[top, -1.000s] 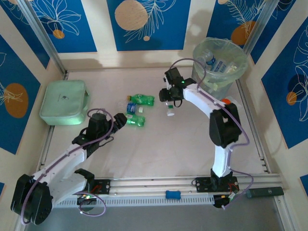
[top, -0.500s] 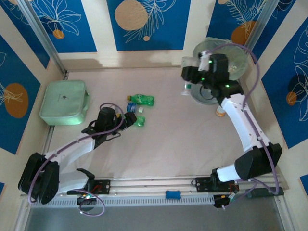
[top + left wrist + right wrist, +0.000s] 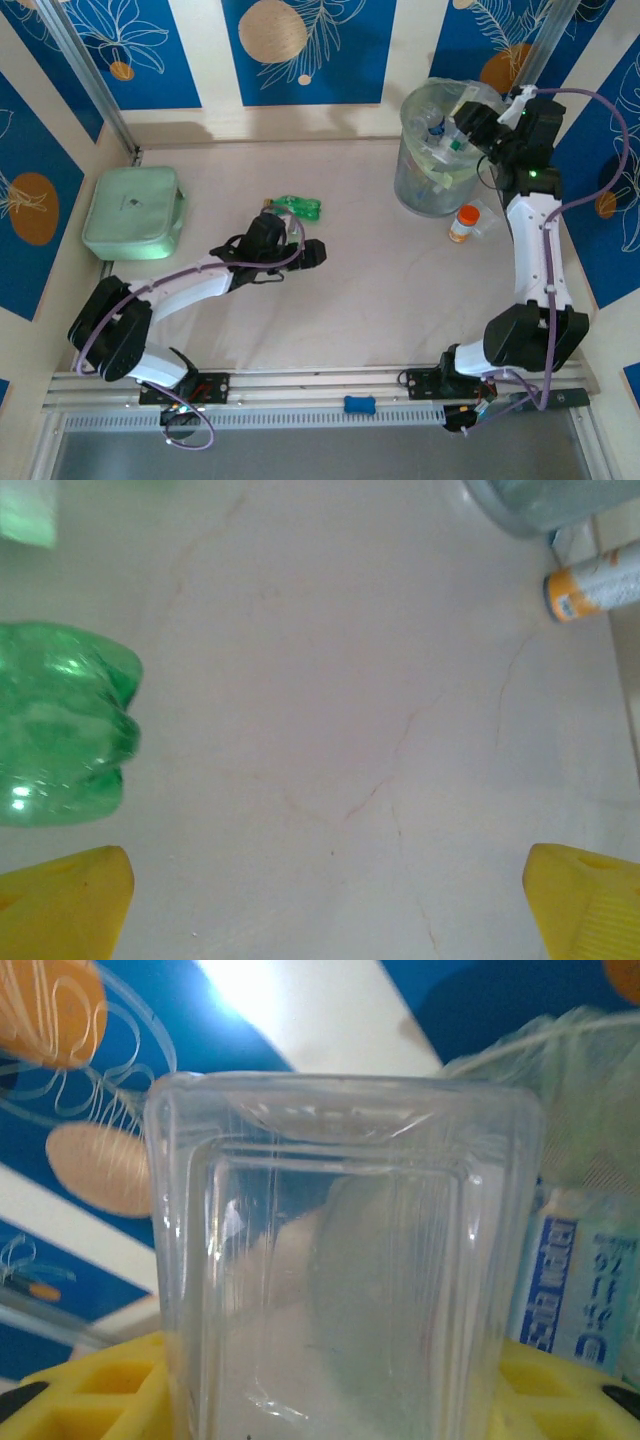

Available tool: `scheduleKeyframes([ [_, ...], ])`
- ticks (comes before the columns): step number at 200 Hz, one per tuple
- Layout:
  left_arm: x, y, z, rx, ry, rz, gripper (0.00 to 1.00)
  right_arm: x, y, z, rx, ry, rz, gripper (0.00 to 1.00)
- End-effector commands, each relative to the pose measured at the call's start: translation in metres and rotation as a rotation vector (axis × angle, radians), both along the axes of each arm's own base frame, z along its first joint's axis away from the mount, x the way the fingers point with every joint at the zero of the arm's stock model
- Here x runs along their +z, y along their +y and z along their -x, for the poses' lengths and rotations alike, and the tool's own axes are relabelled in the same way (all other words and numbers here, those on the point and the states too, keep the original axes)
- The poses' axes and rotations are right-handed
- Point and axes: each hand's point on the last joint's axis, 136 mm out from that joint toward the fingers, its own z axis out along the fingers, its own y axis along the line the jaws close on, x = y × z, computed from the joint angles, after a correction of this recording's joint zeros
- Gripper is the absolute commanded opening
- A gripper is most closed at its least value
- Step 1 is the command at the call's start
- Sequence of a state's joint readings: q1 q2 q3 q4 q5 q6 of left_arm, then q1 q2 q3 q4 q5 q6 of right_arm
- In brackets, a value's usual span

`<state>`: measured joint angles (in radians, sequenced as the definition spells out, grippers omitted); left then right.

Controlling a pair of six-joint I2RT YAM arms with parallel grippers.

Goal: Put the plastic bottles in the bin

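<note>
Left of centre, the left gripper (image 3: 303, 246) is hovering with its jaws spread wide just beside a green bottle (image 3: 297, 207), seemingly lining up a grab. Rightward, the right gripper (image 3: 455, 138) is clamping a clear bottle (image 3: 340, 1260) above the bin (image 3: 415, 187), poised for dropping. The pale table (image 3: 380, 290) is sitting between blue leaf-printed walls (image 3: 300, 60).

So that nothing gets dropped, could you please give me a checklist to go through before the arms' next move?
1. Right hand shut on the clear square-sided plastic bottle: ok.
2. Right hand above the tall translucent grey bin: ok.
3. Left hand open: ok.
4. Green plastic bottle centred between left hand's fingers: not ok, off to one side.
5. White bottle with orange cap outside the bin: ok.
</note>
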<state>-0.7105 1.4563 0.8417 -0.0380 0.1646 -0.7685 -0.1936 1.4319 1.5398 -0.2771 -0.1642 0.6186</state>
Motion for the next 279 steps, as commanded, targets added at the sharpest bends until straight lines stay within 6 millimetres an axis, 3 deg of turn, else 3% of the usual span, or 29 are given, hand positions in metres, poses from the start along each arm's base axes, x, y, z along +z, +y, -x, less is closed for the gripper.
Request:
scheduleKeyframes([
  [1,0.008,-0.012,0.006,-0.063,-0.010,-0.016,0.99,0.024,-0.016,-0.018,-0.052,-0.046,-0.055,0.53],
  [74,0.017,0.001,0.008,-0.038,-0.055,-0.071,0.99,-0.015,-0.035,-0.077,-0.104,0.087,-0.090,0.54],
  [108,0.020,0.007,0.009,-0.023,-0.070,-0.087,0.99,-0.036,-0.031,-0.087,-0.079,0.140,-0.111,0.58],
  [136,0.020,0.009,0.008,-0.018,-0.071,-0.099,0.99,-0.041,-0.030,-0.088,-0.073,0.156,-0.110,0.70],
  [162,0.018,0.012,0.008,-0.011,-0.070,-0.116,0.99,-0.031,-0.033,-0.082,-0.080,0.134,-0.098,0.78],
  [215,0.018,0.021,0.004,0.030,-0.090,-0.139,0.99,0.001,-0.039,-0.056,-0.109,0.051,-0.049,0.82],
  [249,0.021,0.037,-0.001,0.108,-0.118,-0.171,0.99,0.010,-0.024,-0.027,-0.091,-0.005,-0.002,0.83],
  [279,0.030,0.056,-0.007,0.194,-0.160,-0.205,0.99,-0.001,0.008,0.003,-0.024,-0.024,0.026,0.94],
])
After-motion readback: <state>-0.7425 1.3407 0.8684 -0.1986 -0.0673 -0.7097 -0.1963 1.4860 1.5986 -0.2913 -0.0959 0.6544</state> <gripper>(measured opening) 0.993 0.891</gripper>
